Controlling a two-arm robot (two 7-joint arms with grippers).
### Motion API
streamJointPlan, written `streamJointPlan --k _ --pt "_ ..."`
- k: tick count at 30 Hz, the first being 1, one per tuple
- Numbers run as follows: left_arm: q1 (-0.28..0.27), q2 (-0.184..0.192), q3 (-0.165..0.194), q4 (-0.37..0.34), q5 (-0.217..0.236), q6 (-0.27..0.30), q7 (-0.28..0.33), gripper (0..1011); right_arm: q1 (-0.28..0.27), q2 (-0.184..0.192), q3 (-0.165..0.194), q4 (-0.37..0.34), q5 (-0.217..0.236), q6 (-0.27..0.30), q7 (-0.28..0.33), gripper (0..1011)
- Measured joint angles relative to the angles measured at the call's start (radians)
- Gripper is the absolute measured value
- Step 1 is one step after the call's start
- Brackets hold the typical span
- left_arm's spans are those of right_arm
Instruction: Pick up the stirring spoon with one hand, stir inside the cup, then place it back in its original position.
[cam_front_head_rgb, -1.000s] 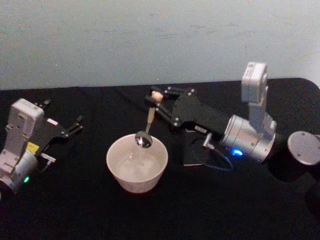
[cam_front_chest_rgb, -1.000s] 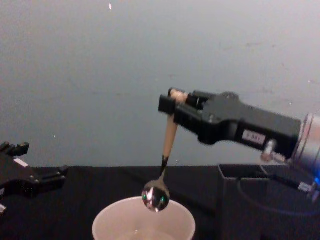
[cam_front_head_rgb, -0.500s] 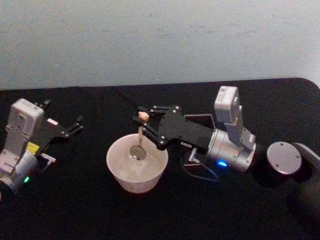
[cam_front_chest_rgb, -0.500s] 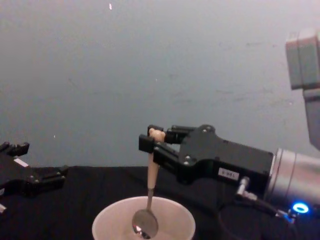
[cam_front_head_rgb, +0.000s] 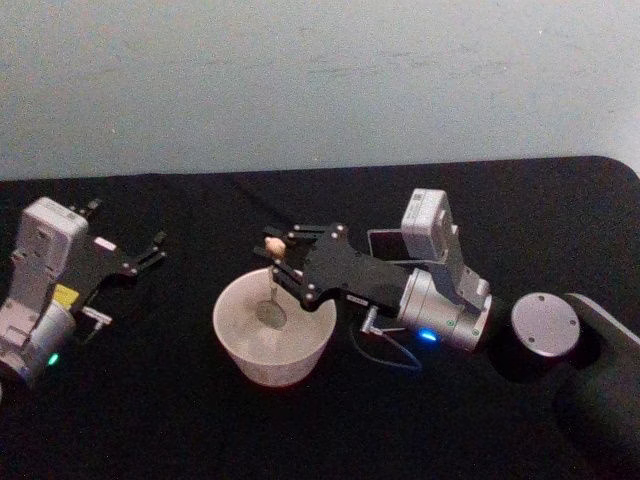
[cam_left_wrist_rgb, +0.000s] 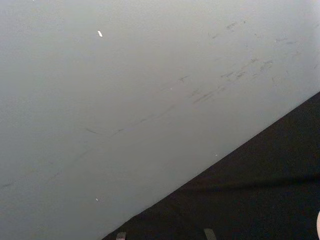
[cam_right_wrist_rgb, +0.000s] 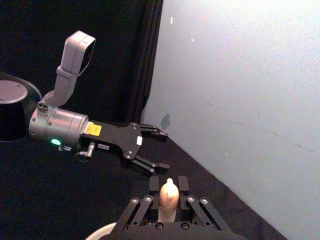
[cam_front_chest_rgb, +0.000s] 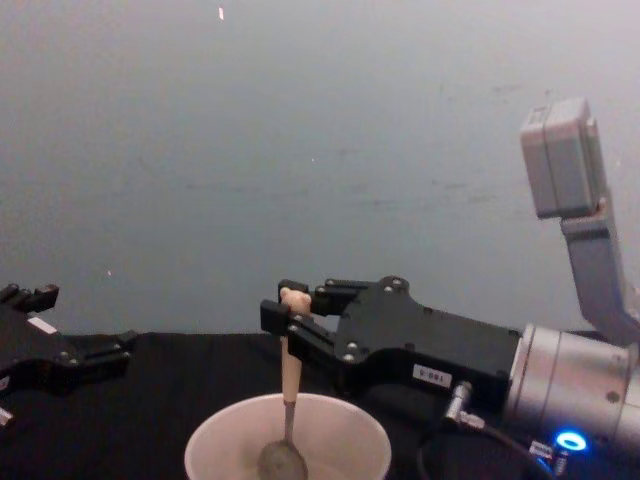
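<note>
The cream-white cup (cam_front_head_rgb: 262, 368) stands mid-table, also low in the chest view (cam_front_chest_rgb: 345, 445). The stirring spoon (cam_front_head_rgb: 273, 275) hangs upright with its metal bowl down inside the cup, its beige handle (cam_front_chest_rgb: 290, 368) rising above the rim. My right gripper (cam_front_head_rgb: 283, 257) is shut on the handle just below the bear head (cam_right_wrist_rgb: 168, 192), right over the cup's far rim (cam_front_chest_rgb: 291, 320). The dark grey holder (cam_front_head_rgb: 385, 243) is mostly hidden behind my right arm. My left gripper (cam_front_head_rgb: 150, 250) rests open at the table's left, apart from everything (cam_right_wrist_rgb: 162, 150).
A black cloth covers the table (cam_front_head_rgb: 150, 420). A pale wall (cam_front_head_rgb: 320, 80) runs close behind it. My right arm's silver wrist (cam_front_head_rgb: 445, 310) and base (cam_front_head_rgb: 540, 325) take up the right side. A thin cable (cam_front_head_rgb: 385, 350) loops beside the cup.
My right gripper has come down and toward the cup with the spoon. The spoon's bowl went from above the rim to deep inside the cup. The left arm stayed still.
</note>
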Motion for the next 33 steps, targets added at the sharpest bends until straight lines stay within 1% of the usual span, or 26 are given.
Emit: streamJointPlan --k 7,14,20,23,27,33 --pt "0.000 0.000 0.000 0.000 0.000 0.000 0.000 1001 0.002 -0.005 0.007 0.013 -0.021 -0.007 -0.019 211" --pt "0.000 0.000 0.000 0.000 0.000 0.000 0.000 1002 -0.012 0.017 0.025 -0.012 -0.025 -0.007 -0.022 211" --pt "0.000 0.000 0.000 0.000 0.000 0.000 0.000 1001 -0.050 0.057 0.038 -0.079 -0.004 0.003 0.000 211" --pt "0.000 0.000 0.000 0.000 0.000 0.000 0.000 1001 -0.078 0.085 0.038 -0.131 0.019 0.015 0.025 211" --pt "0.000 0.000 0.000 0.000 0.000 0.000 0.000 1001 -0.096 0.100 0.028 -0.168 0.038 0.026 0.047 211" --pt "0.000 0.000 0.000 0.000 0.000 0.000 0.000 1001 -0.104 0.098 0.008 -0.188 0.046 0.036 0.054 211"
